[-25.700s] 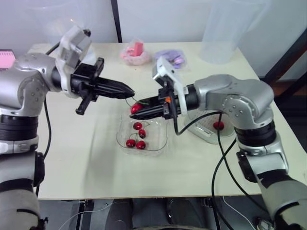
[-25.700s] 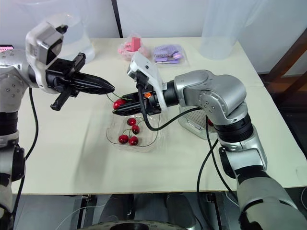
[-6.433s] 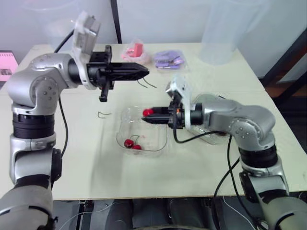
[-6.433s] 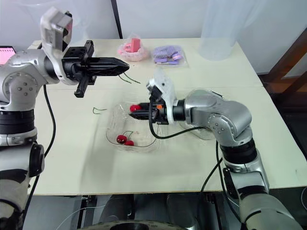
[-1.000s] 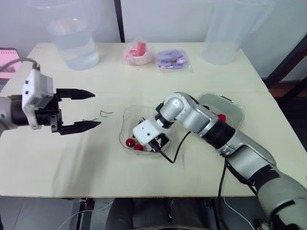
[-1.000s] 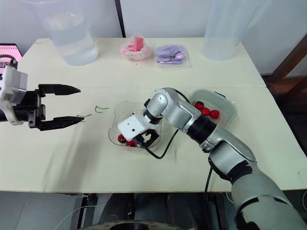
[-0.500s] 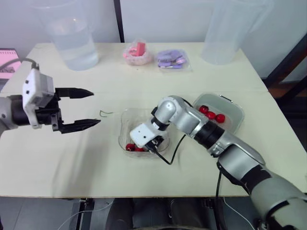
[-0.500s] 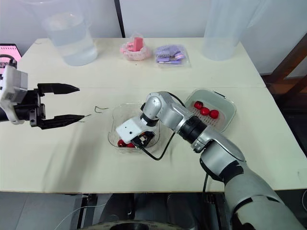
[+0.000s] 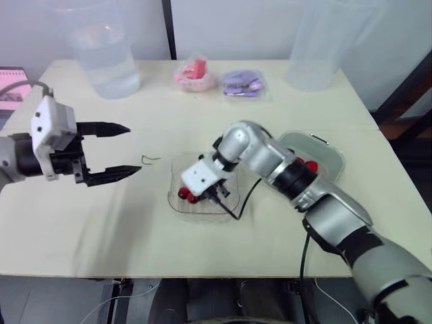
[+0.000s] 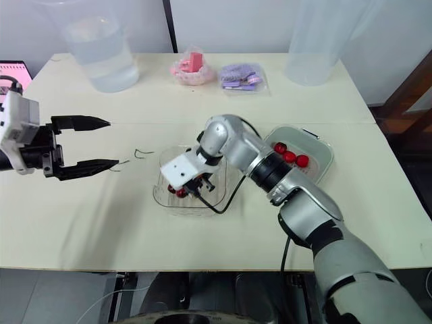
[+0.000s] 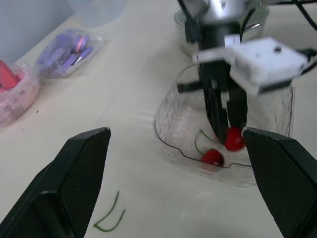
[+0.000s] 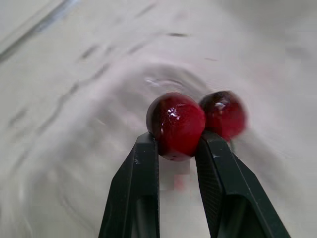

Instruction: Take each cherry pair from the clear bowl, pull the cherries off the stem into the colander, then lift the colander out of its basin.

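The step in hand is the pick-up from the clear bowl (image 10: 162,202), which sits at the middle of the head views on the counter (image 9: 202,250). The right gripper (image 12: 178,145) reaches down into it and is closed on one cherry: in its own wrist view the two black fingers pinch the gripped cherry (image 12: 176,124) from both sides, low on the fruit. The second cherry (image 12: 224,113) rests just behind, touching it. In the left wrist view this cherry pair (image 11: 214,157) lies low in the bowl with a thin green stem (image 11: 202,137) curling beside it. I see no other fruit in the bowl, so this looks like the last pair.

The left gripper (image 9: 133,149) hovers at the left of the head views, well apart from the bowl, with its fingers spread wide and nothing between them. A loose stem (image 9: 148,160) lies on the counter between it and the bowl.

The colander (image 10: 322,145) stands to the right of the bowl, and three loose cherries (image 10: 289,156) can be seen in it.

Judging from this, most of the stemming is done. The next move calls for raising the pair clear of the bowl's rim without letting the round fruit squirt out of the low pinch. The left gripper then has to close on the stem or the free cherry. The pull should happen over the colander, so both cherries fall into it.
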Robot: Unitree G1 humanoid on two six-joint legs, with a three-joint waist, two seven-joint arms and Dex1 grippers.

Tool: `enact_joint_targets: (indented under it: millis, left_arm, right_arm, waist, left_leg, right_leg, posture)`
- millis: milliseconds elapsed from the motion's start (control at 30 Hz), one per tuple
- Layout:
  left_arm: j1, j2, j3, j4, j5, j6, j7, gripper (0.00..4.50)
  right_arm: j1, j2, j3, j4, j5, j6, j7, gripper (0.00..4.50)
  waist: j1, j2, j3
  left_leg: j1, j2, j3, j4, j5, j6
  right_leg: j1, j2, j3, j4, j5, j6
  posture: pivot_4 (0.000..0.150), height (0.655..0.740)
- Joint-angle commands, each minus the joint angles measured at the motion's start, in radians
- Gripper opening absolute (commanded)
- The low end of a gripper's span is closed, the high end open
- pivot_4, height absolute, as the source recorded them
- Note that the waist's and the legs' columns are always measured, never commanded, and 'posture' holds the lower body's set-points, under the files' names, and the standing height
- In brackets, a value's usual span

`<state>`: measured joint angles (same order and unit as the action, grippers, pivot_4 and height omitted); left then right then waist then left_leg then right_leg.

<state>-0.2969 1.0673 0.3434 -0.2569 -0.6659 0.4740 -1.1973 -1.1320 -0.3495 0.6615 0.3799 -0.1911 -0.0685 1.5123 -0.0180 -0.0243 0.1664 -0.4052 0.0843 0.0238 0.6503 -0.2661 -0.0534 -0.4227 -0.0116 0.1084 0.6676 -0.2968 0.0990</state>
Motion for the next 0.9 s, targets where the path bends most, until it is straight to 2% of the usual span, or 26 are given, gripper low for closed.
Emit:
enact_joint_targets:
  millis: [33, 167, 367, 500, 600, 733, 900]
  left_arm:
    - [-0.064, -0.009, -0.02, 0.01, 0.0, -0.016, 0.003, 4.5]
    - [-0.126, -0.033, -0.07, 0.043, 0.014, -0.024, -0.007, 4.5]
    - [-0.286, -0.087, -0.14, 0.123, -0.019, 0.022, -0.025, 4.5]
    - [-0.437, -0.113, -0.171, 0.237, -0.039, 0.08, -0.062, 4.5]
    - [-0.52, -0.133, -0.191, 0.308, -0.031, 0.1, -0.09, 4.5]
    - [-0.598, -0.182, -0.228, 0.367, -0.011, 0.099, -0.113, 4.5]
    - [-0.639, -0.225, -0.26, 0.408, 0.019, 0.094, -0.129, 4.5]
  right_arm:
    - [-0.007, -0.095, -0.074, -0.169, 0.028, -0.064, 0.029, 0.57]
    - [0.011, -0.172, -0.119, -0.296, 0.038, -0.092, 0.015, 0.57]
    - [0.021, -0.222, -0.171, -0.399, -0.072, -0.27, -0.159, 0.57]
    - [0.016, -0.27, -0.194, -0.408, -0.291, -0.512, -0.399, 0.57]
    - [0.017, -0.287, -0.21, -0.412, -0.459, -0.617, -0.586, 0.57]
    - [0.06, -0.314, -0.212, -0.426, -0.75, -0.682, -0.908, 0.57]
    - [0.133, -0.329, -0.207, -0.456, -0.932, -0.619, -1.043, 0.57]
  waist:
    - [0.003, 0.0, 0.0]
    - [0.001, 0.0, 0.0]
    - [-0.006, 0.0, 0.0]
    - [-0.002, -0.001, 0.0]
    - [-0.002, 0.0, 0.0]
    - [-0.002, -0.001, 0.0]
    - [-0.004, -0.001, 0.0]
  left_leg:
    - [0.0, 0.0, 0.0, 0.0, 0.0, 0.0]
    - [0.0, 0.0, 0.0, 0.0, 0.0, 0.0]
    - [0.001, 0.0, -0.001, 0.0, 0.0, 0.0]
    - [0.001, 0.0, -0.001, 0.0, 0.0, 0.0]
    - [0.001, -0.001, -0.001, 0.0, 0.0, 0.0]
    - [0.001, 0.0, -0.001, 0.0, 0.0, -0.001]
    - [0.0, -0.001, -0.001, 0.0, 0.001, -0.002]
  right_leg:
    - [0.0, 0.0, 0.0, 0.0, 0.0, 0.0]
    - [0.001, 0.0, 0.0, 0.0, 0.0, 0.0]
    - [0.001, 0.001, 0.0, 0.001, 0.0, 0.0]
    - [0.001, 0.001, 0.0, 0.0, 0.0, 0.0]
    - [0.001, 0.0, 0.0, 0.0, 0.0, 0.0]
    - [0.0, 0.0, 0.0, 0.0, 0.0, 0.0]
    - [0.0, 0.0, 0.001, 0.0, 0.0, 0.0]
  posture:
    - [0.15, 0.7367]
    - [0.15, 0.7367]
    - [0.15, 0.7367]
    - [0.15, 0.7367]
    - [0.15, 0.7367]
    - [0.15, 0.7367]
    - [0.15, 0.7367]
